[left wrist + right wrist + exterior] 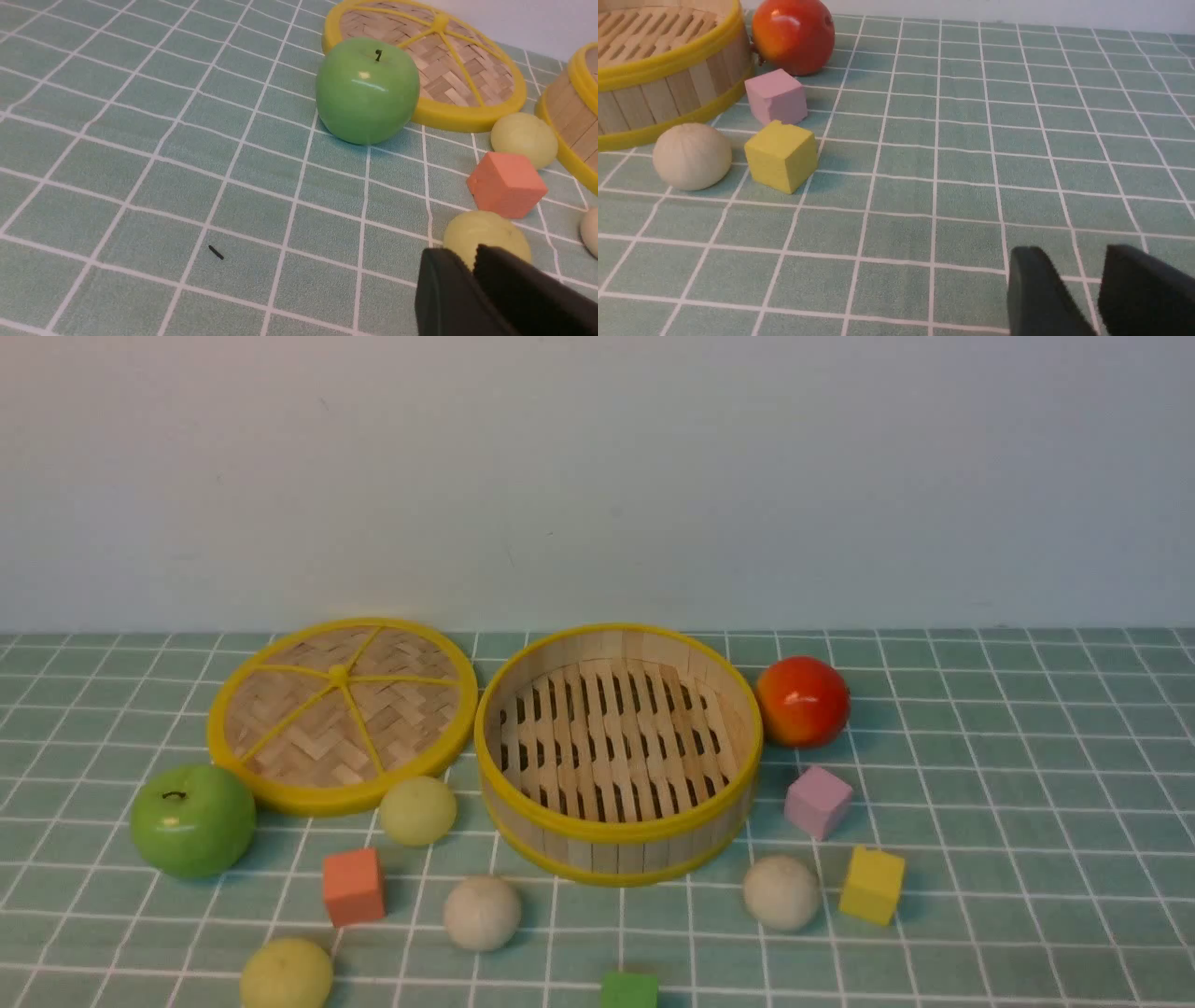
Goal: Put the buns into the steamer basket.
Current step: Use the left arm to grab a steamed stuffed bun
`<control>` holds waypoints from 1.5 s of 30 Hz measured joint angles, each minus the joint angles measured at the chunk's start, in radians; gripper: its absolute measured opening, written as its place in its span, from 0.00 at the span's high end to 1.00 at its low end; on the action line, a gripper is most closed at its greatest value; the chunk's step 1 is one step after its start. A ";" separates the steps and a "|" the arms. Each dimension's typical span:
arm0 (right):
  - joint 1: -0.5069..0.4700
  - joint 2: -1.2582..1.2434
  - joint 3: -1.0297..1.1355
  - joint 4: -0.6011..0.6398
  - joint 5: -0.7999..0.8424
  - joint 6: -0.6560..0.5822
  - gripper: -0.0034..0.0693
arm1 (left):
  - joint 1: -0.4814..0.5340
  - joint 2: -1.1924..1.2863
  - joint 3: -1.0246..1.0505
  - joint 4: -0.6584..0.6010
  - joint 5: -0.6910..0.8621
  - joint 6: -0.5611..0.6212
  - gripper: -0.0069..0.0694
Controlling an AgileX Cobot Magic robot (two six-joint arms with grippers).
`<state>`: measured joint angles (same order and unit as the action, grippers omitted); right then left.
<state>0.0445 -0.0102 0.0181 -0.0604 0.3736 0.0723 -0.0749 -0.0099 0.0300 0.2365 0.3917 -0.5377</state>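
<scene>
The steamer basket (616, 828) stands upright at the middle of the table (1027, 784), which is spread with a green cloth gridded in white. All four buns lie outside the basket on the cloth. The first yellow-green bun (417, 810) sits just off the basket's left wall, near the rim of the flat woven lid (342, 713) that lies beside the basket. The second yellow-green bun (286, 974) rests at the near edge on the left.

The left off-white bun (482, 912) lies in front of the basket. The right off-white bun (781, 892) lies in front too, just beside a yellow cube (872, 885). A green apple (192, 819) sits just beside the lid's near-left rim, and a red-orange fruit (802, 701) sits just beside the basket's far-right wall. A pink cube (818, 801) lies between that fruit and the yellow cube. An orange cube (353, 887) lies between the two yellow-green buns, and a green cube (629, 990) sits at the near edge.

In the left wrist view, the left gripper (473, 254) has its fingers (448, 289) drawn narrow, all but together, with nothing between them. The second yellow-green bun shows just beyond their tips. In the right wrist view, the right gripper (1078, 254) has its fingers (1041, 289) partly open over the cloth, holding nothing. It is well apart from the right off-white bun.
</scene>
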 joint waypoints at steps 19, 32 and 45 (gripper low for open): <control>0.000 0.000 0.000 0.000 0.000 0.000 0.62 | 0.000 0.000 0.000 0.000 0.000 0.000 0.76; 0.000 0.000 0.000 0.000 0.000 0.000 0.62 | 0.000 0.000 0.000 0.000 0.000 0.000 0.75; 0.000 0.000 0.000 0.000 0.000 0.000 0.62 | 0.000 0.000 0.000 -0.018 -0.206 -0.024 0.74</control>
<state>0.0445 -0.0102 0.0181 -0.0604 0.3736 0.0723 -0.0749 -0.0099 0.0300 0.2184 0.1861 -0.5615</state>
